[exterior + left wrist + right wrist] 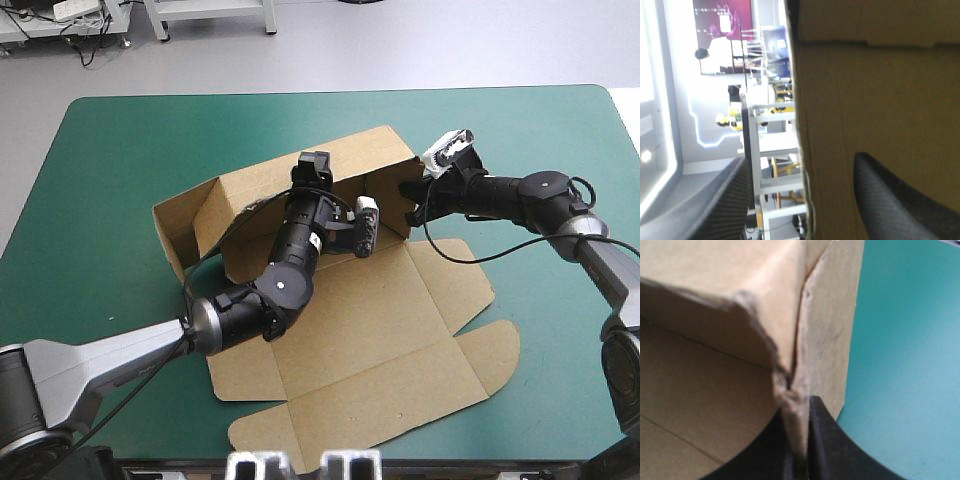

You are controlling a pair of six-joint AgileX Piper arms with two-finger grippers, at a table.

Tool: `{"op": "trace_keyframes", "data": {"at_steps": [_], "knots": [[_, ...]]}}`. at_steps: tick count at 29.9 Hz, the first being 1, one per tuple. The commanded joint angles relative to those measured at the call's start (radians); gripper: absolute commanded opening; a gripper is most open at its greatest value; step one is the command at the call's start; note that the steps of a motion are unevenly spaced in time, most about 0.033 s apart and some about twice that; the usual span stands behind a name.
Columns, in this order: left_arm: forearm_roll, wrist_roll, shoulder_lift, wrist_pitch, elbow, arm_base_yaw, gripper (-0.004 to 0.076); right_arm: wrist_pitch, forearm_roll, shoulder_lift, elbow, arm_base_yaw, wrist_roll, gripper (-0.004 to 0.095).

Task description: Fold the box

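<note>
The brown box [370, 330] lies mid-table, its far walls raised and its lid and flaps flat toward the near edge. My left gripper [316, 168] reaches over the tray to the back wall. In the left wrist view its black fingers [900, 200] stand wide apart, open, with the wall's edge [805, 150] between them. My right gripper [409, 203] is at the far right corner of the box. In the right wrist view it [799, 412] is pinched shut on the side wall [825, 340], where a crumpled inner flap [760, 325] meets it.
The teal-green cover [120, 150] shows on all sides of the box and beside the right wall [910, 340]. The flat lid's tabs [300, 425] lie close to the table's near edge. My left arm [230, 320] crosses the box's flat near-left part.
</note>
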Motion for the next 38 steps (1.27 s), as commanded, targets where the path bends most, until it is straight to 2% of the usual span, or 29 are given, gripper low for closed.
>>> {"op": "trace_keyframes", "data": {"at_steps": [1, 5, 9, 14, 18, 20, 23, 27, 31, 38], "knots": [[0.069, -0.027, -0.081, 0.091, -0.028, -0.089, 0.0442, -0.003, 0.058, -0.041, -0.026, 0.001, 0.020, -0.0009], [0.069, -0.079, -0.136, 0.121, -0.028, -0.162, 0.0422, -0.009, 0.058, -0.041, -0.026, 0.001, 0.075, -0.0009], [0.069, -0.165, -0.218, 0.119, -0.028, -0.163, 0.0385, -0.004, 0.040, -0.043, -0.026, 0.001, 0.107, -0.0009], [0.071, -0.289, -0.340, 0.086, -0.028, -0.089, 0.0335, 0.002, 0.024, -0.055, -0.040, 0.002, 0.227, -0.0004], [0.071, -0.355, -0.429, 0.070, -0.028, 0.047, 0.0325, 0.004, -0.065, -0.093, -0.084, 0.002, 0.353, -0.0004], [0.071, -0.412, -0.455, 0.070, -0.028, 0.132, 0.0323, 0.004, -0.121, -0.116, -0.112, 0.004, 0.440, -0.0004], [0.071, -0.514, -0.477, 0.070, -0.028, 0.280, 0.0316, 0.033, -0.273, -0.141, -0.179, 0.019, 0.645, -0.0004], [0.062, -0.704, -0.483, 0.068, -0.028, 0.496, 0.0314, 0.152, -0.591, -0.141, -0.309, 0.066, 0.962, -0.0004], [-0.023, -0.821, -0.483, 0.009, -0.028, 0.694, 0.0314, 0.279, -0.857, -0.141, -0.402, 0.113, 1.168, -0.0004], [-0.447, -0.808, -0.473, -0.200, -0.028, 1.017, 0.0314, 0.403, -0.940, -0.115, -0.491, 0.115, 1.275, -0.0004]]}}
